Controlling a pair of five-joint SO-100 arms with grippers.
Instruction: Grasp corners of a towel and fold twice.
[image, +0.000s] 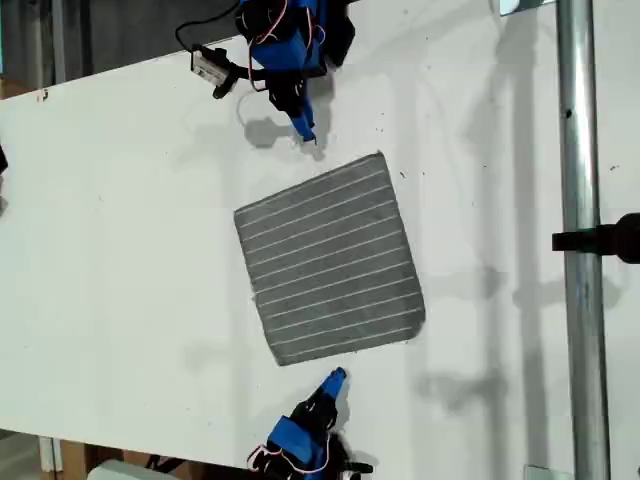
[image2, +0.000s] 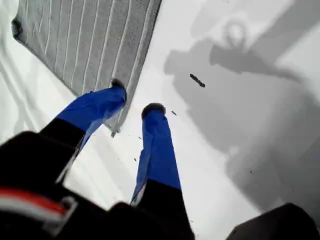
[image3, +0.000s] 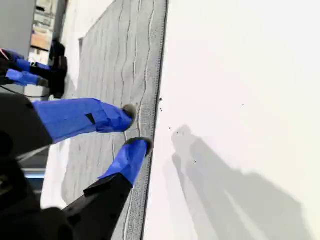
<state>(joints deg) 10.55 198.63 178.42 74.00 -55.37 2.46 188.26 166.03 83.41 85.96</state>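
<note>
1. Worktop (image: 120, 250): white, flat, carries all the items below.

2. Towel (image: 330, 258): grey with thin white stripes. It lies flat and unfolded mid-worktop, skewed to the worktop's edges. No fold appears to have begun.

3. Arms (image: 290, 50), 2: one at the exterior view's top, one at its bottom, facing across the towel, probably so each can reach a corner. Which is which cannot be told.

4. My first gripper (image2: 135, 99): fingers apart, holding nothing, hovering by a towel corner.

5. My second gripper (image3: 136, 128): fingers apart, holding nothing, over the towel's hem.

6. Corners (image: 380, 156): 4, rounded, all flat and free.
</note>
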